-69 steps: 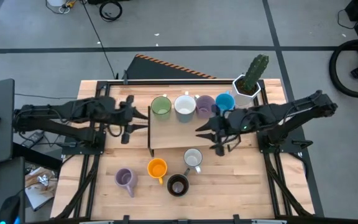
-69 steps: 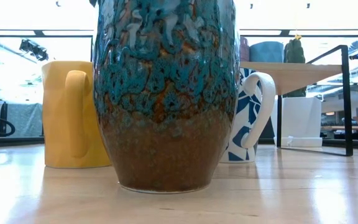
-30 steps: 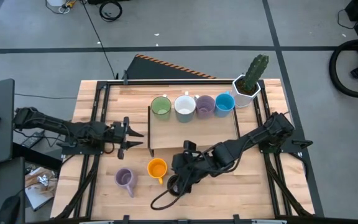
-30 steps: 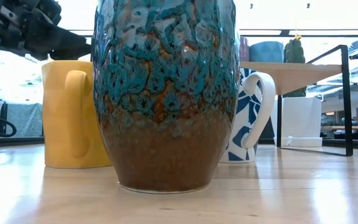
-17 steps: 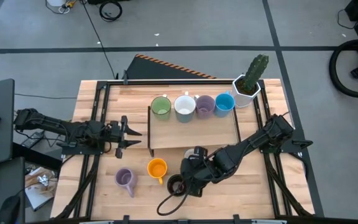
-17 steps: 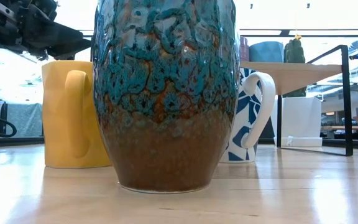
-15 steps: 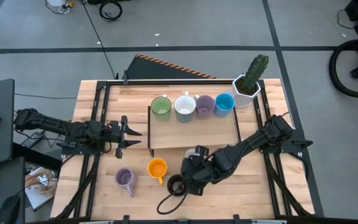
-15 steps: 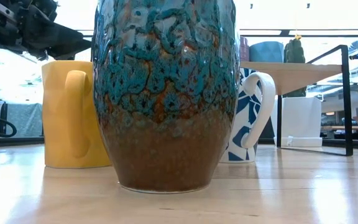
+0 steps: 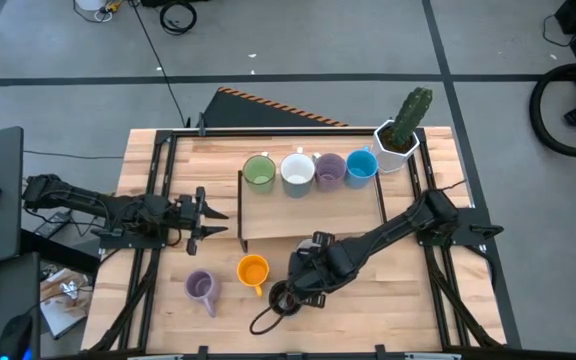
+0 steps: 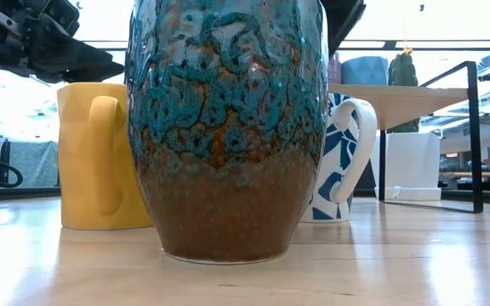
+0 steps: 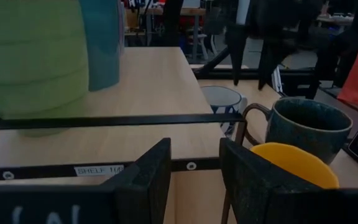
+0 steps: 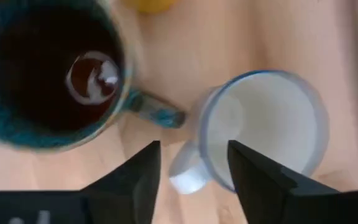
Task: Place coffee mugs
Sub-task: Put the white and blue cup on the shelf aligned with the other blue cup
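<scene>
Hard to make out from above: the white and blue mug point(image 12: 263, 127) and most of the dark brown mug point(image 9: 280, 297), both covered by the right arm near the table's front edge. Low view filled about a third by the dark brown mug's teal-and-brown wall, with the orange mug point(image 10: 100, 157) partly hidden behind it on one side and only the handle and a strip of the white and blue mug on the other.

From the table's left edge: left gripper point(image 9: 211, 219) well above the table just outside the left end of the shelf point(image 9: 313, 212), fingers point(image 11: 148, 180) partly apart with nothing between them. Toward the front-left corner, a lavender mug point(image 9: 201, 288), then the orange mug just beside it, apart. Next, the dark brown mug and, touching or nearly touching its handle, the white and blue mug. Right gripper point(image 9: 303, 285) directly above these two, looking straight down; fingers point(image 12: 145, 168) spread apart, one over the brown mug's handle side, the other over the white mug's rim, gripping nothing.

On the shelf along its back edge, four mugs in a row: green mug point(image 9: 259, 172), white mug point(image 9: 297, 170), a second lavender mug point(image 9: 329, 170), blue mug point(image 9: 361, 165). At the back-right corner of the table, a white pot with a cactus point(image 9: 400, 132).

Count: eight mugs, four on the shelf, four on the table in front.
</scene>
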You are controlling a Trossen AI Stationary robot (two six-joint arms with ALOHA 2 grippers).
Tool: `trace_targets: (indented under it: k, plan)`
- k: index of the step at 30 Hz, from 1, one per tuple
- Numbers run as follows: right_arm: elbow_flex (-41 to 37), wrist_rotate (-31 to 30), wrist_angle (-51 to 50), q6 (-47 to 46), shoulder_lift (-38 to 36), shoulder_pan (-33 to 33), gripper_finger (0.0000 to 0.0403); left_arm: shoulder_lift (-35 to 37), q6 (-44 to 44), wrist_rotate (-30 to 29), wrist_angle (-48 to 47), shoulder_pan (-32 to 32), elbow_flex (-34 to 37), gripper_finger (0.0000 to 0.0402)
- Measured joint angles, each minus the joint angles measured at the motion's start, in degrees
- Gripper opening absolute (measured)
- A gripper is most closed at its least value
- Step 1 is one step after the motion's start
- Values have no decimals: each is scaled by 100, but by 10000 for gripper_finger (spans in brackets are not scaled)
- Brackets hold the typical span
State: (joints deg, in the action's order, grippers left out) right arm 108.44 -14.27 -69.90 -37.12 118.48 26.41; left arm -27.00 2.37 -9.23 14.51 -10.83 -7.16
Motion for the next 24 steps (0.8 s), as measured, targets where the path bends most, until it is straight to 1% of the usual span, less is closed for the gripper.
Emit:
trace_targets:
  k: [2, 4, 8, 17, 24]
  plan:
    - [-2, 186, 14, 70, 92, -8, 207, 4, -2, 0, 1, 0, -2, 142]
    - [-2, 205, -26, 82, 152, -17, 214, 2, 0, -1, -14, 0, -2, 142]
    - [-16, 40, -98, 109, 235, -22, 210, 2, 1, 0, -18, -2, -2, 142]
    - [-97, -104, -269, 277, 443, 18, 171, 2, -2, 0, -74, -2, -2, 142]
    - [-111, -65, -223, 258, 441, 18, 118, 2, -2, 0, -75, -2, -2, 142]
